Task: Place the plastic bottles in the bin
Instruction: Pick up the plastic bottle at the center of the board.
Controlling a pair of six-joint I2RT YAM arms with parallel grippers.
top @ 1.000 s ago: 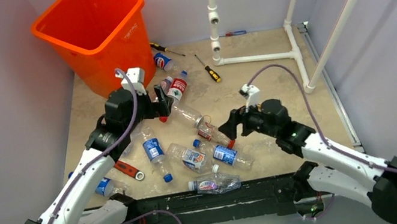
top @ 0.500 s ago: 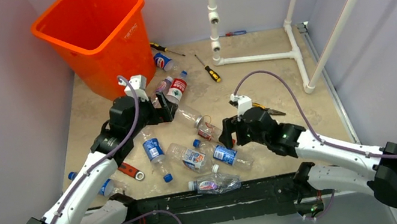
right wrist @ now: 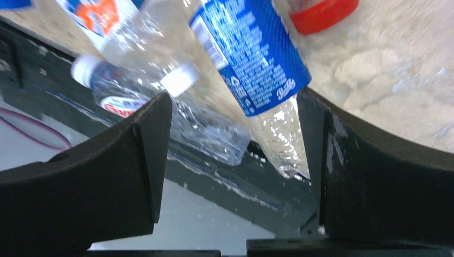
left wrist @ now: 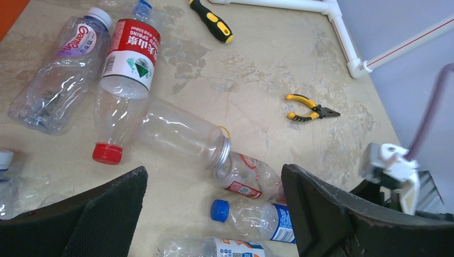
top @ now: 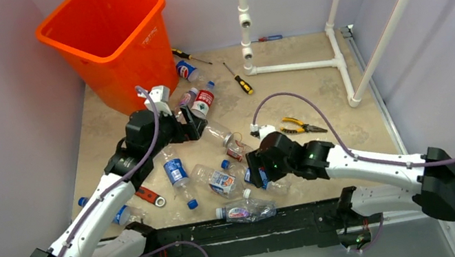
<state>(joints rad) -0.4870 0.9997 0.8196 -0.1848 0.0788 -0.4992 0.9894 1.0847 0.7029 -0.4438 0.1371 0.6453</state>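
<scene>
Across the desk (top: 315,86) the plastic bottles (top: 176,172) lie scattered on their sides, most of them between the two arms. The orange bin (top: 124,69) stands at the far left corner, with a few bottles close to its base. The left gripper (left wrist: 213,171) hangs over a clear silver-lidded bottle (left wrist: 182,134), its jaws spread wide and holding nothing. A red-capped bottle (left wrist: 126,69) lies against that one. The right gripper (right wrist: 233,96) sits low near the front edge, jaws spread on either side of a blue-labelled bottle (right wrist: 251,53); whether they touch it cannot be told. Yellow-handled pliers (left wrist: 308,108) lie well apart from the bottles.
</scene>
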